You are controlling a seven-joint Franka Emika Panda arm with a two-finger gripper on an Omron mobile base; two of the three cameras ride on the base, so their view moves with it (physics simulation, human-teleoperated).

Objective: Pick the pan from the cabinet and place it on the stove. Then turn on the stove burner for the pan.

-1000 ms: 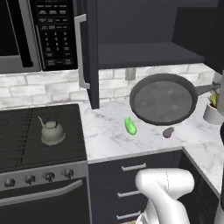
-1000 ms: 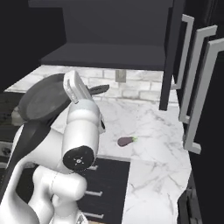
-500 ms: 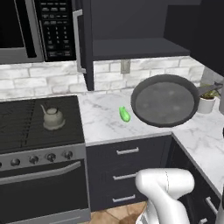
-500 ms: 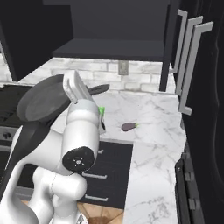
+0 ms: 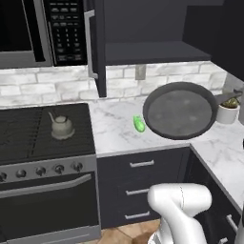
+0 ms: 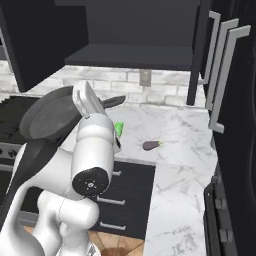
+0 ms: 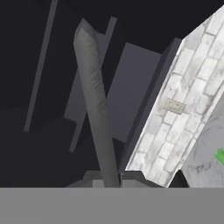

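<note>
The pan [image 5: 178, 110] is a wide dark-grey frying pan, tilted and held in the air over the marble counter, right of the stove [image 5: 28, 140]. Its long handle [image 7: 94, 100] rises from between the fingertips of my gripper [image 7: 107, 178], which is shut on it. From the right side, the pan [image 6: 47, 117] sits just left of my white hand, its handle [image 6: 114, 102] sticking out to the right. The black cabinet [image 5: 152, 50] stands open above the counter, its shelf bare.
A small pale kettle [image 5: 61, 125] stands on the stove's right rear grate, above a row of knobs [image 5: 40, 170]. A green vegetable [image 5: 138, 124], an eggplant [image 6: 151, 145] and a potted plant [image 5: 229, 108] are on the counter. The microwave [image 5: 28, 31] hangs over the stove.
Both base views have shifted as a whole, so the base has driven, showing more of the stove front and drawers. The pan stays in my grip.
</note>
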